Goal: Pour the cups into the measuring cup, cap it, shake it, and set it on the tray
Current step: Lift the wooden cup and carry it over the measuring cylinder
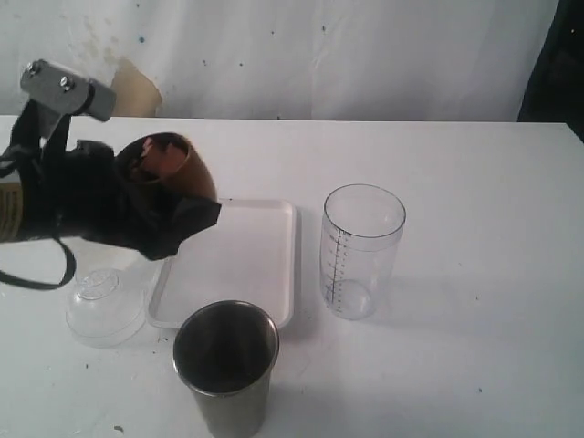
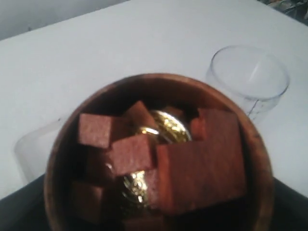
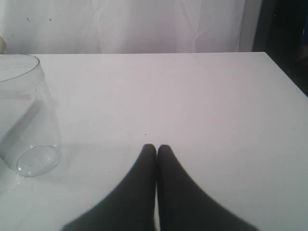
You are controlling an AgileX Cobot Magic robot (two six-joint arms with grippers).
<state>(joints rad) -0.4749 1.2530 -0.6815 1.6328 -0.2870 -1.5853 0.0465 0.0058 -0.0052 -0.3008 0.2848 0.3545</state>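
Brown cup (image 1: 172,167) aloft, tilted, in pinch of left fingers (image 1: 187,222); right fingers (image 3: 144,192) pressed together, empty.

I'm watching the cube-filled brown cup (image 1: 169,169) tilting, raised near the white tray (image 1: 246,265), with the steel tumbler (image 1: 225,365) and empty measuring cup (image 1: 362,251) standing upright.

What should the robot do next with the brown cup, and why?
Probably swing the brown cup across until it is over the measuring cup. It is tilted and holds brown blocks, but it is not above the measuring cup yet, and that one stands empty.
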